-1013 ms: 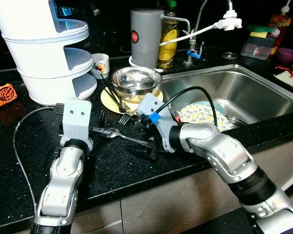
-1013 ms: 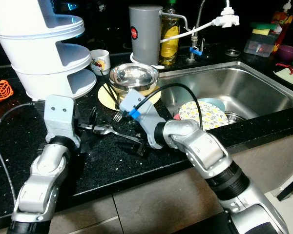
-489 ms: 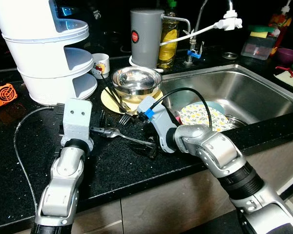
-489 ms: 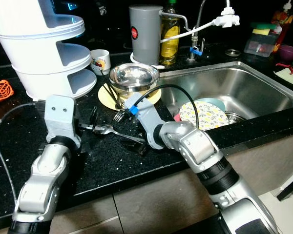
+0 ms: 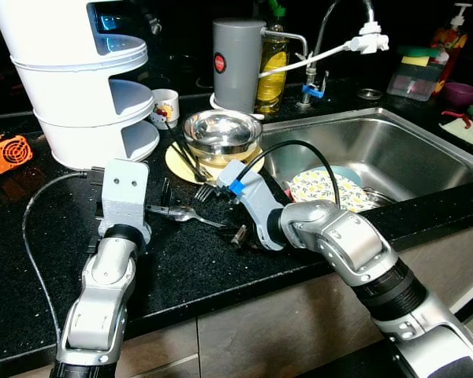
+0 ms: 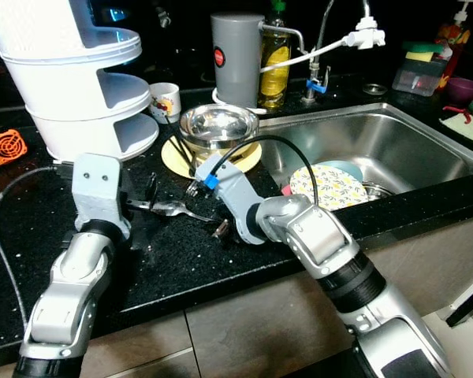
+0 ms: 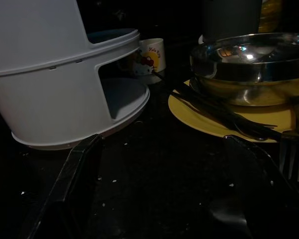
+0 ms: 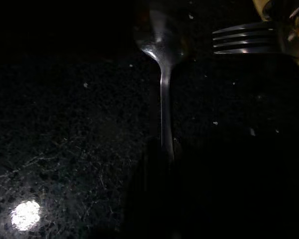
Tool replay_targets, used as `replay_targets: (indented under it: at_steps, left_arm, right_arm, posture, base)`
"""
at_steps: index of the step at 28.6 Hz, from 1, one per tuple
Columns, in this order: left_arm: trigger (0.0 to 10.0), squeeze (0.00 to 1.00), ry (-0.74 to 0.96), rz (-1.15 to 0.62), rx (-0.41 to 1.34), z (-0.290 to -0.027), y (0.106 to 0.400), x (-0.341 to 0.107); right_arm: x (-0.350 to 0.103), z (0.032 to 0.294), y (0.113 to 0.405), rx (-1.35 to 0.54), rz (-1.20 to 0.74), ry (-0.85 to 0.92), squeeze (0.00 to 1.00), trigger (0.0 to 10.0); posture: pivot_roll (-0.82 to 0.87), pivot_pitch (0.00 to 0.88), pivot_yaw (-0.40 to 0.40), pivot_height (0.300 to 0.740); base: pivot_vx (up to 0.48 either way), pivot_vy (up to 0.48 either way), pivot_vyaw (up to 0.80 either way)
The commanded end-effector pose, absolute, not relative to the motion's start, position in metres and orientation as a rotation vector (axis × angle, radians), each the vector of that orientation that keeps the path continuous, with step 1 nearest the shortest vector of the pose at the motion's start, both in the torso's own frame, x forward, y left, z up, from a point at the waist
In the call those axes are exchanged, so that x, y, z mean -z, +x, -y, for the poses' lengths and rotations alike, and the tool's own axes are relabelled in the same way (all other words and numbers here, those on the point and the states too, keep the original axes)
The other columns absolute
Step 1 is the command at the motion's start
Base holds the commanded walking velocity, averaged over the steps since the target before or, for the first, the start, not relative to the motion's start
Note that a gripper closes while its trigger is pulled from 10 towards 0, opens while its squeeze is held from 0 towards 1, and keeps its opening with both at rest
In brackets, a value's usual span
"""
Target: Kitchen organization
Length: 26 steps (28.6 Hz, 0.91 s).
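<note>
A metal spoon (image 5: 188,213) lies on the black counter (image 5: 181,268), its bowl toward my left arm. My right gripper (image 5: 239,235) is low over the counter and shut on the end of the spoon's handle; in the right wrist view the spoon (image 8: 162,55) runs back between the dark fingers. My left gripper (image 5: 164,197) is held open above the counter just beyond the spoon's bowl, its fingers (image 7: 74,174) wide apart. A fork (image 5: 203,191) lies beside a yellow plate (image 5: 177,161) that holds a steel bowl (image 5: 221,134) and dark utensils.
A white tiered rack (image 5: 87,102) stands at the back left with a small mug (image 5: 165,106) beside it. A grey canister (image 5: 238,63) and a soap bottle stand behind the bowl. The steel sink (image 5: 394,150) on the right holds a patterned plate (image 5: 327,187).
My right gripper has come down to the spoon's handle, and its fingers have drawn in around the handle's end. The left arm has not moved.
</note>
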<state>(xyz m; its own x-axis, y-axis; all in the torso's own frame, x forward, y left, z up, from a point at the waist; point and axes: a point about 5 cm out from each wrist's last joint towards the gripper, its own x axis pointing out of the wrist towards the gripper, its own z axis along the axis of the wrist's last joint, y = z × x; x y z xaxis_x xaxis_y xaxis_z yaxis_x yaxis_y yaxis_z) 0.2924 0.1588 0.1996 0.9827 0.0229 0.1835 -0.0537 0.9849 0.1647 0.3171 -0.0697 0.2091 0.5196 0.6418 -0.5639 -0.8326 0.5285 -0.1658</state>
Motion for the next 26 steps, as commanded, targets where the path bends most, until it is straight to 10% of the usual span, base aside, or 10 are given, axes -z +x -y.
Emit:
replay_targets:
  at_steps: [1,26]
  left_arm:
    - [10.0,0.0,0.165,0.182,-0.036,-0.158,0.291,-0.199]
    - [10.0,0.0,0.166,0.188,-0.026,-0.157,0.295,-0.2]
  right_arm:
    - [-0.187,0.078,0.315,-0.886,-0.596,-0.473,0.0,0.0]
    - [-0.289,0.099,0.341,-0.877,0.112,0.543,0.0,0.0]
  posture:
    - [0.05,0.0,-0.02,0.74]
    - [0.05,0.0,-0.013,0.74]
  base:
    - [0.0,0.0,0.0]
    - [0.0,0.0,0.0]
